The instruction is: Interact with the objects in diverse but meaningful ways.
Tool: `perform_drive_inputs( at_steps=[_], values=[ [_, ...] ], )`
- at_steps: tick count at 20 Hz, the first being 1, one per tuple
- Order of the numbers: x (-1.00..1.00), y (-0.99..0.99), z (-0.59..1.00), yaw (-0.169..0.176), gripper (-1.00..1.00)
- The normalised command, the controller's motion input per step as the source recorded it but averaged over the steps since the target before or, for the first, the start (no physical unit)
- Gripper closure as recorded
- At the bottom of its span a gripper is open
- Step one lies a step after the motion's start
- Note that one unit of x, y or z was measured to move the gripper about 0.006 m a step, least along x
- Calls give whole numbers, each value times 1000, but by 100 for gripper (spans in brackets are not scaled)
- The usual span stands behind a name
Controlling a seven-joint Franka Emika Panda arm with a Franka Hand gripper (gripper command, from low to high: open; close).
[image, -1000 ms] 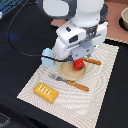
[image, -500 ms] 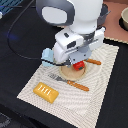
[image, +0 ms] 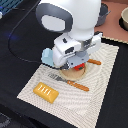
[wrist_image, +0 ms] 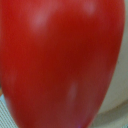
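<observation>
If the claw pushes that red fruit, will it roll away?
Probably. The red fruit looks round and smooth, so it may roll or slip. It sits on the tan plate, whose edge might stop it. It seems firm, not squishy.

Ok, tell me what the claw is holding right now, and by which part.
Cannot be told. The claw is hidden behind the arm in the exterior view, low over the red round fruit on the round tan plate; the wrist view shows only fruit, no fingers.

Red fruit on tan plate.
</observation>
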Motion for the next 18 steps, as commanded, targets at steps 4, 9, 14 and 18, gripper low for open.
perform_drive_inputs(
  at_steps=[4,9,14,18],
  values=[
    [-91,248,624,-1,100],
    [-189,438,650,4,100],
    [-310,616,570,72,100],
    [-497,676,110,96,100]
  ],
)
